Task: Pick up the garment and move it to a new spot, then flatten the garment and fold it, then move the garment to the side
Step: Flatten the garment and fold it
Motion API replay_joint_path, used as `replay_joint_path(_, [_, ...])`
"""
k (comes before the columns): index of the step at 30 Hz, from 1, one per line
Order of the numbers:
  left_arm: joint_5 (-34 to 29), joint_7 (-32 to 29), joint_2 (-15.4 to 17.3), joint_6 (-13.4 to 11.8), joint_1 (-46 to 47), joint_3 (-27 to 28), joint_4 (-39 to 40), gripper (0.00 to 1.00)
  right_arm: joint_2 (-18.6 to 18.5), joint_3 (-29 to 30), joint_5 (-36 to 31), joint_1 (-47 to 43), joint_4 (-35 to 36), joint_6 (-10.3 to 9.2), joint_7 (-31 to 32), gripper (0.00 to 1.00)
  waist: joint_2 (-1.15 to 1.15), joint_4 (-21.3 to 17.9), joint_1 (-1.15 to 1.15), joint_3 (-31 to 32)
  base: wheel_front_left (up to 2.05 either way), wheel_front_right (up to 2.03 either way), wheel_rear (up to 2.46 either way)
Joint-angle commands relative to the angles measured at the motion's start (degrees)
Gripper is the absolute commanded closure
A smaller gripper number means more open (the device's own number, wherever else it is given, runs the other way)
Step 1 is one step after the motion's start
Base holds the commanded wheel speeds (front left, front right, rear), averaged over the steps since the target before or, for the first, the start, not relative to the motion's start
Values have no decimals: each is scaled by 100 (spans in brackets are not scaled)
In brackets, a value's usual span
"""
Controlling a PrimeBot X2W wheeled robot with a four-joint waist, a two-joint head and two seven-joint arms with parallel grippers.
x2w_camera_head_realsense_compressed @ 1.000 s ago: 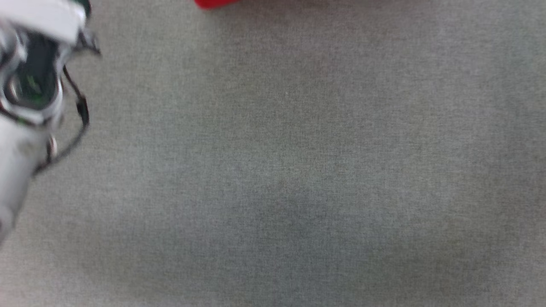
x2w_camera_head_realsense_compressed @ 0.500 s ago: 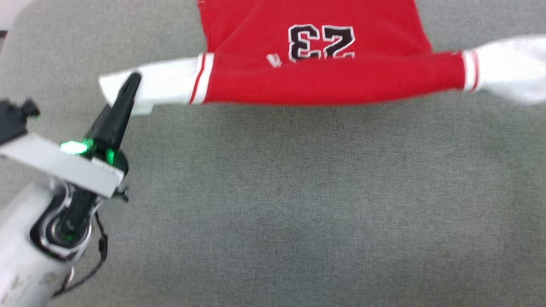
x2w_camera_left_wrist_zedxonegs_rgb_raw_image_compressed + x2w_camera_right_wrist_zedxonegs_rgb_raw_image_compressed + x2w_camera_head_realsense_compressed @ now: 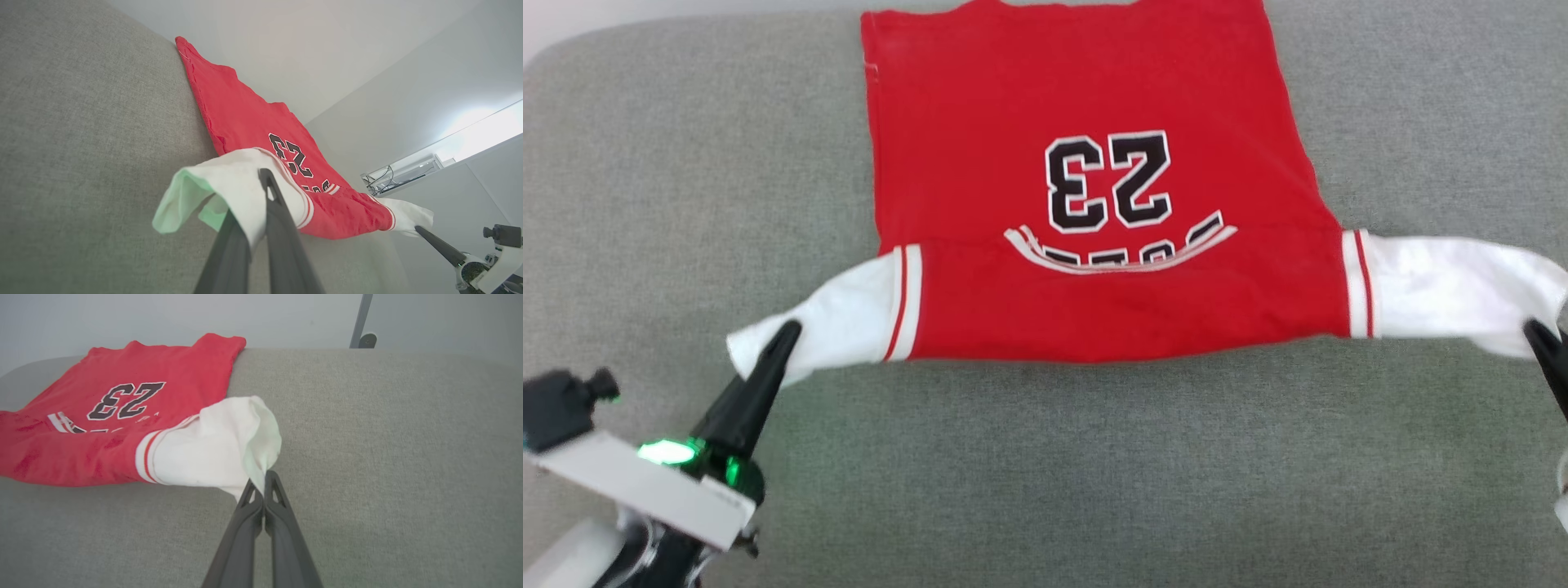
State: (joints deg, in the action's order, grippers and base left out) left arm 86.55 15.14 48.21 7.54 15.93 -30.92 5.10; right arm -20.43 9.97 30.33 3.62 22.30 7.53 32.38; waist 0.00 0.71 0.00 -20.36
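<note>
Here, the left gripper is clamped shut on the end of one white sleeve of the red jersey-style garment with striped trim and a black number 23. The right gripper pinches the opposite sleeve end in the same way. The shirt spans the gap between the two tools. Its shoulder line runs from fingertip to fingertip, and its body lies ahead of the fingertips on the grey woven upholstered surface, hem farthest away. Holding both sleeve ends apart appears intended to keep the cloth stretched wide so that it settles flat. The collar area looks folded near the number, so flattening is judged incomplete.
</note>
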Motion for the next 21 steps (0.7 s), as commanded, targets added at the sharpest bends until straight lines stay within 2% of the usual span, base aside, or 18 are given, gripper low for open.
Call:
replay_joint_path(1, [-46, -4, 99, -11, -287, 114, 141, 100, 47, 128, 58, -241, 142, -9, 117, 100, 0, 0, 0, 7, 0, 0, 0])
replay_joint_path(7, [-84, -4, 311, -12, -1006, 392, 532, 100, 200, 371, 233, -865, 596, -9, 474, 100, 0, 31, 0, 13, 0, 0, 0])
replay_joint_path(15, [-151, -4, 621, -12, -2091, 837, 1053, 100, 419, 678, 413, -1979, 1534, -9, 959, 100, 0, 19, 0, 37, 0, 0, 0])
replay_joint_path(21, [-245, -8, 667, -12, -2441, 967, 1158, 100, 325, 830, 310, -2258, 1698, -9, 1127, 100, 0, -4, 0, 20, 0, 0, 0])
